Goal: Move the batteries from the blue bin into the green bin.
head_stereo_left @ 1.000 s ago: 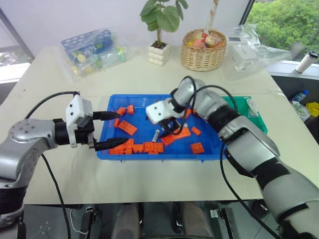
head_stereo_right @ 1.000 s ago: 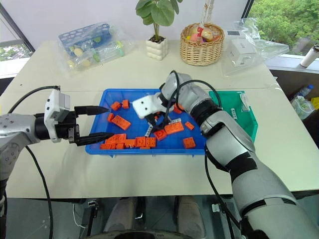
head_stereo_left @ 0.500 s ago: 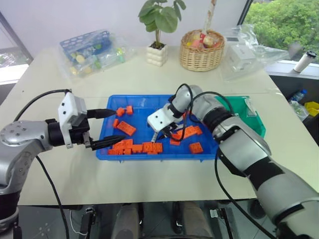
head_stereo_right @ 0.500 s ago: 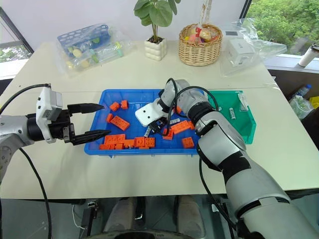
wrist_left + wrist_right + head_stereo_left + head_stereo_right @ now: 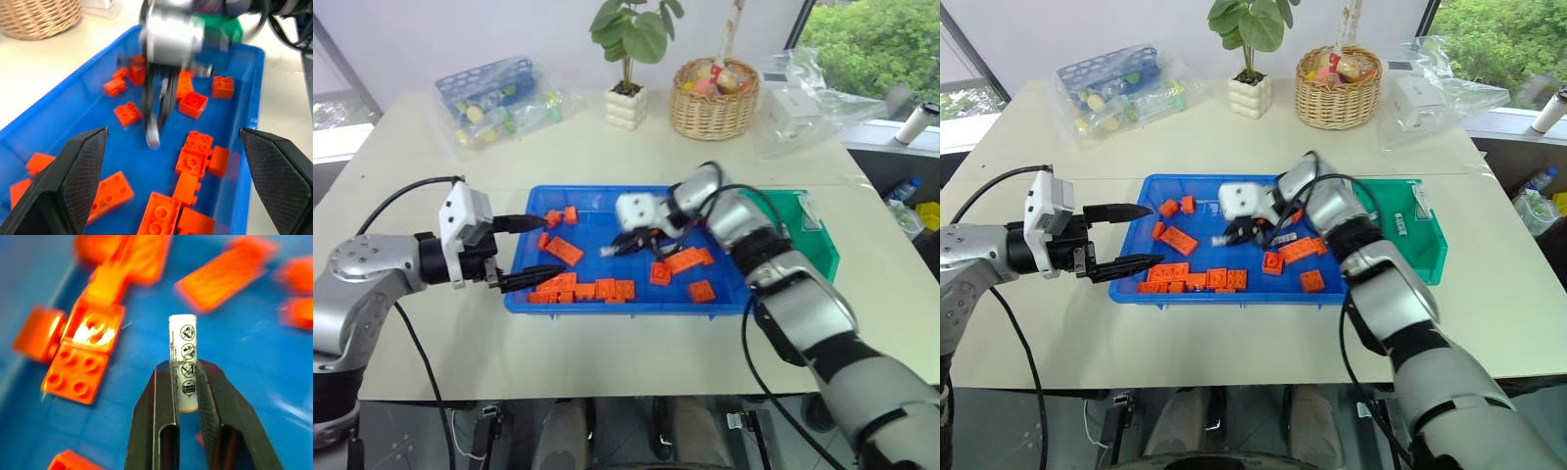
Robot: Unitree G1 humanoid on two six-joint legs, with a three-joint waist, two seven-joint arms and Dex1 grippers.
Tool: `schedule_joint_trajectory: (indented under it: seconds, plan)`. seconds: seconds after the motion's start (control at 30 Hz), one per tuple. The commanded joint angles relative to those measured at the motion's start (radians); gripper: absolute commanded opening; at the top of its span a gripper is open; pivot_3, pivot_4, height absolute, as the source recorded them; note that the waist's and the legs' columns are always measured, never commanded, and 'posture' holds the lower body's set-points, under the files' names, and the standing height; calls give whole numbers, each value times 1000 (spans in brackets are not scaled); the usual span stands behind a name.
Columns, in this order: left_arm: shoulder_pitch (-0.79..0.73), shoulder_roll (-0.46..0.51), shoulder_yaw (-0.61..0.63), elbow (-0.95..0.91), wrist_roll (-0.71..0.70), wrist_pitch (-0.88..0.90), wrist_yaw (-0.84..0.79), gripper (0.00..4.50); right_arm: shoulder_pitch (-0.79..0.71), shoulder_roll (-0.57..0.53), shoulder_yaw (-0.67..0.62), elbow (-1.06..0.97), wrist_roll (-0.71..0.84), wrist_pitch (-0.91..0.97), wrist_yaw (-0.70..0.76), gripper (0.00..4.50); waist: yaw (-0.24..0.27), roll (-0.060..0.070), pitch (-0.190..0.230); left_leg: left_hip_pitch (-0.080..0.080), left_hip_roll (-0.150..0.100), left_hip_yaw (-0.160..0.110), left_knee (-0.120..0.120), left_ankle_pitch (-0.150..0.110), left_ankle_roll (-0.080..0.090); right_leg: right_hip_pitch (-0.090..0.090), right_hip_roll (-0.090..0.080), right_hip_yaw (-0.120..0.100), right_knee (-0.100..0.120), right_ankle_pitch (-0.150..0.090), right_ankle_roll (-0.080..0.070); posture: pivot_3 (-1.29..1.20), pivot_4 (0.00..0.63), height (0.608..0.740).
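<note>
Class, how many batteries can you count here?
3 clearly: one is clamped in the right gripper's jaws above the blue bin, one lies in the blue bin and one in the green bin. Others may be hidden among the orange bricks or inside the green bin.

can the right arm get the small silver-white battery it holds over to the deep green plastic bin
Probably yes: the right gripper holds the battery lifted above the orange bricks, and the green bin sits open right beside the shallow blue tray.
</note>
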Motion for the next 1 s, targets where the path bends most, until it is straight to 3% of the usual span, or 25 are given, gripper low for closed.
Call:
schedule_joint_trajectory:
  seconds: [0.03,0.13,0.33,0.5,0.53,0.57,0.7,0.93,1.0]
  plan:
    - [-31,-5,-2,16,5,-30,-17,4500,44,-115,-187,-330,67,376,-117,51,1,0,0,0,0,0,0,0,0,0,0,0,0,0,0,0,150,736]
    - [-44,-10,-11,36,7,-40,-29,4500,104,-217,-307,-501,100,618,-203,51,0,0,0,0,0,0,-1,0,0,0,0,0,-1,0,0,0,150,736]
    - [-82,-29,-36,81,16,-53,-61,4500,331,-460,-519,-738,142,895,-303,51,1,0,0,0,-1,1,-1,0,1,0,-1,0,-2,0,0,0,150,736]
    - [-152,-71,-52,118,0,-36,-49,4500,516,-498,-604,-872,197,1008,-377,51,-12,0,0,1,0,1,-1,0,1,0,1,0,-2,0,0,0,150,736]
    - [-163,-81,-54,121,-3,-32,-47,4500,532,-494,-607,-879,203,1016,-397,1025,-12,0,0,1,0,1,-1,0,1,0,1,0,-2,0,0,0,150,736]
    - [-172,-89,-56,123,-6,-27,-44,4500,544,-489,-608,-881,209,1020,-419,1312,-12,0,0,1,0,1,-1,0,1,0,1,0,-2,0,0,0,150,736]
    - [-190,-105,-63,122,-3,-17,-46,4500,531,-486,-594,-845,243,984,-475,3208,-7,0,0,1,0,1,-1,0,1,0,1,0,-2,0,0,0,150,736]
    - [-187,-97,-58,115,-3,-10,-50,4500,356,-433,-520,-871,414,989,-447,3208,-11,0,0,1,0,0,-1,0,1,0,2,1,-2,0,0,0,150,736]
    - [-182,-95,-61,109,1,-13,-50,4500,334,-398,-414,-882,430,985,-442,3208,-10,0,0,1,1,0,-1,0,1,0,2,0,-2,0,0,0,150,736]
